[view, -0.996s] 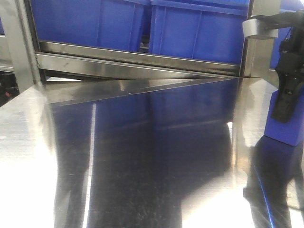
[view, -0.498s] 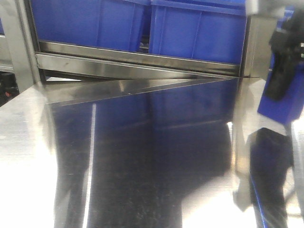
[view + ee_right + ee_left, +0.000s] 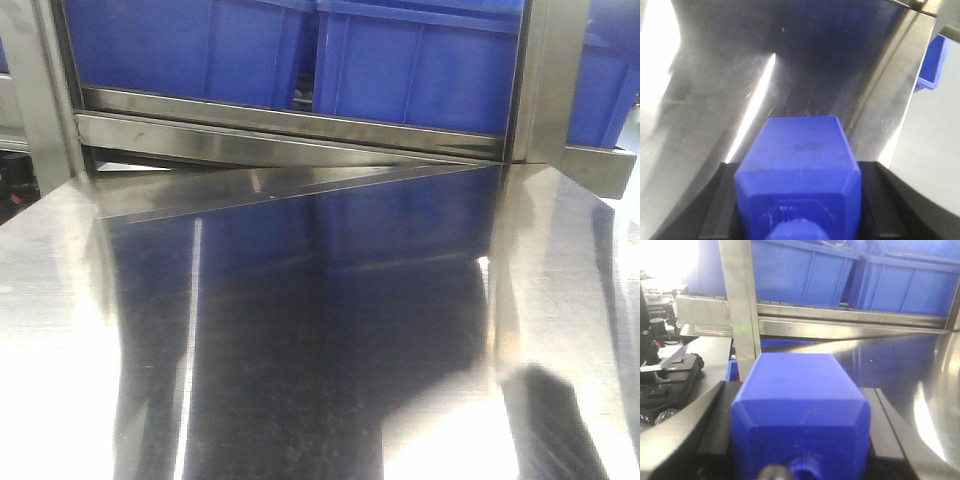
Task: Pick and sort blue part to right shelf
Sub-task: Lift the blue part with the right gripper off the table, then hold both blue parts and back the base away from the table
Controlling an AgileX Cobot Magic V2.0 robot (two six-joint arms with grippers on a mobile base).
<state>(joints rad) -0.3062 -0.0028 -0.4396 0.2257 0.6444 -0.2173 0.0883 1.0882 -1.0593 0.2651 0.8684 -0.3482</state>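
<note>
Between jaws of right pincer [image 3: 797, 167], blue part [image 3: 797, 150] sat clamped, long axis pointing ahead over bench [image 3: 735, 65]; bin [image 3: 930, 60] lay ahead-right. Left pincer [image 3: 800, 392] clamped second part [image 3: 800, 410], shelf rail [image 3: 850, 322] straight ahead. I judged right arm nearer right shelf [image 3: 600, 168]; front view showed neither arm.

Polished steel tabletop [image 3: 300, 350], mirror-bright, streaked with white glare. Behind it, big blue bins [image 3: 420, 70]. Off left, dark equipment [image 3: 665, 380] under washed-out light.

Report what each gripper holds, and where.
Left gripper: first blue part, clamped by its side faces. Right gripper: second blue part, same hold.
</note>
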